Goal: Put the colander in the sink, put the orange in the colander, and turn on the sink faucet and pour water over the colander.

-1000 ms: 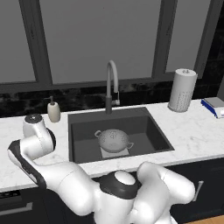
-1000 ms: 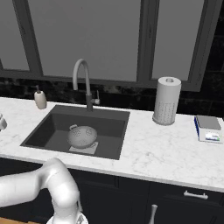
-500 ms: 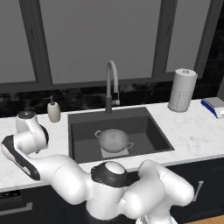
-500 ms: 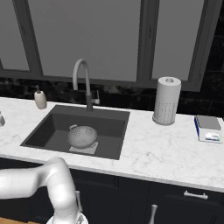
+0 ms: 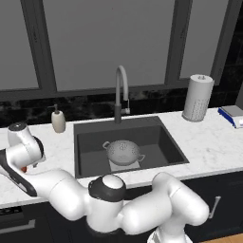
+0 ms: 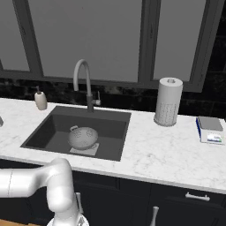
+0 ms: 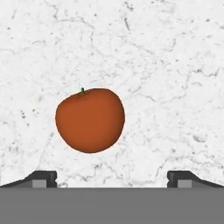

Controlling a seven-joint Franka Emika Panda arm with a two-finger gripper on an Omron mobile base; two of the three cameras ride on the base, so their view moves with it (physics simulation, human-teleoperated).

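Note:
The orange lies on the white marble counter, just ahead of my open gripper and a little left of its centre. Both fingertips stand wide apart and touch nothing. In the left base view my hand hangs over the counter left of the sink, with a sliver of the orange showing under it. The colander sits upright on the sink's bottom, also seen as colander in sink. The sink faucet arches over the basin behind it, with no water running.
A beige soap dispenser stands on the counter left of the faucet. Right of the sink are a paper towel roll and a small flat scale. Dark window panes and a black backsplash close off the back.
My hand has swung a little further left and lower over the counter left of the sink. The colander has stayed where it was in the sink.

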